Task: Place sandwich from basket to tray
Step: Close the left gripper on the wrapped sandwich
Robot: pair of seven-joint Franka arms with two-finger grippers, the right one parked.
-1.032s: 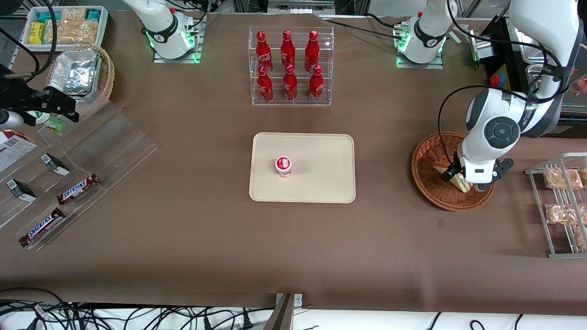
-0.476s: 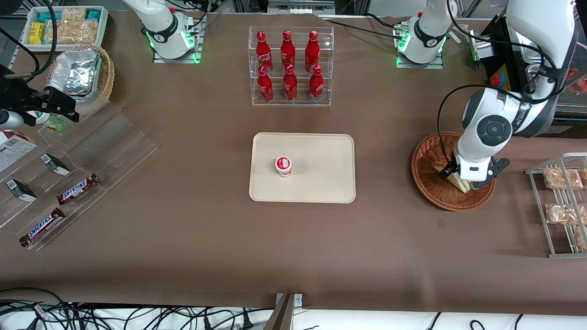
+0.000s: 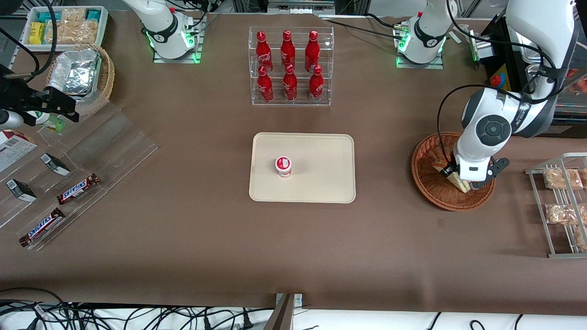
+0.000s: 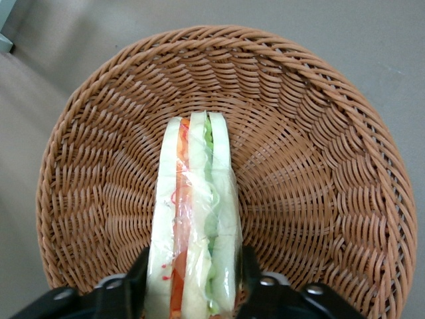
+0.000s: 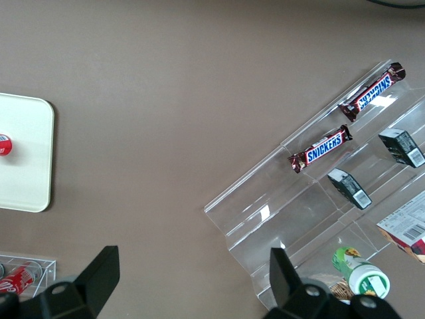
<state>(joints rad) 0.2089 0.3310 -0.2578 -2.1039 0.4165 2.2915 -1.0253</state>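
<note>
The sandwich (image 4: 194, 219) sits between the two fingers (image 4: 136, 276) of the end effector (image 3: 458, 179), which are clamped on its bread faces near one end. In the left wrist view its layered edge of pale bread, orange and green filling faces the camera, wrapped in clear film, and it runs from the fingers toward the middle of the basket (image 4: 319, 146). From the front, the sandwich (image 3: 458, 182) shows only as a pale wedge under the wrist, over the part of the basket (image 3: 429, 183) nearer the front camera. Whether it touches the woven floor cannot be told.

The left arm reaches down from the working arm's end of the surface (image 3: 183, 229), its elbow joint bent above the basket's rim and its wrist pointing down into the basket.

The reddish-brown basket holds nothing else that can be seen. The cream tray (image 3: 321, 183) lies well apart from it, toward the middle of the surface, and carries a small red-and-white cup (image 3: 283, 166). A clear rack (image 3: 290, 98) farther from the front camera than the tray holds six red bottles (image 3: 287, 48).
</note>
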